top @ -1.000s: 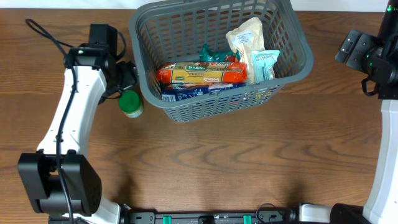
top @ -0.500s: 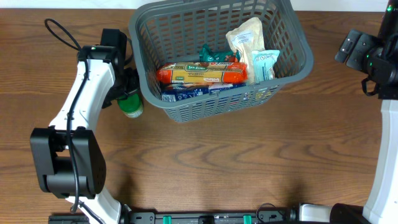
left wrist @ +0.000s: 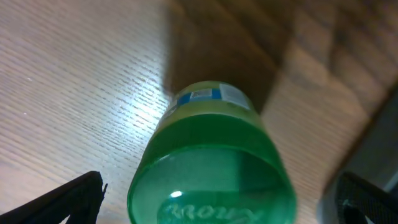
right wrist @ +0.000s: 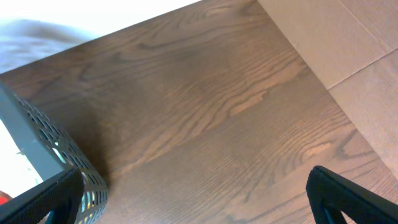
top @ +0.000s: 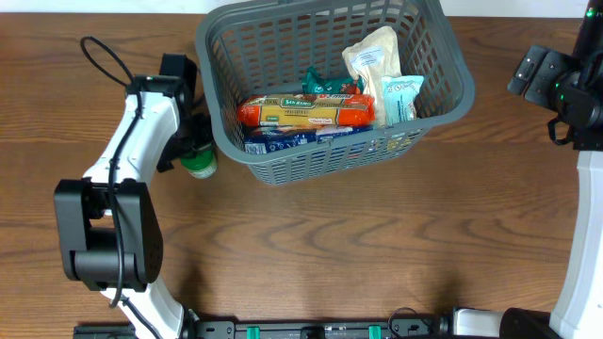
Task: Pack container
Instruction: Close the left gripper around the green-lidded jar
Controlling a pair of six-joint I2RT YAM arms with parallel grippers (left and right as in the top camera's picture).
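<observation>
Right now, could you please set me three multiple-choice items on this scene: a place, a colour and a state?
1. The green-lidded jar stands: A in the container; B on the table, left of the container; C on a shelf.
2. The container is: A dark grey; B red; C white.
3. The left gripper is: A shut on a packet; B open, astride the jar; C out of view.
Key: B, it stands on bare table outside the wall; A, grey lattice; B, fingers apart, one each side.
</observation>
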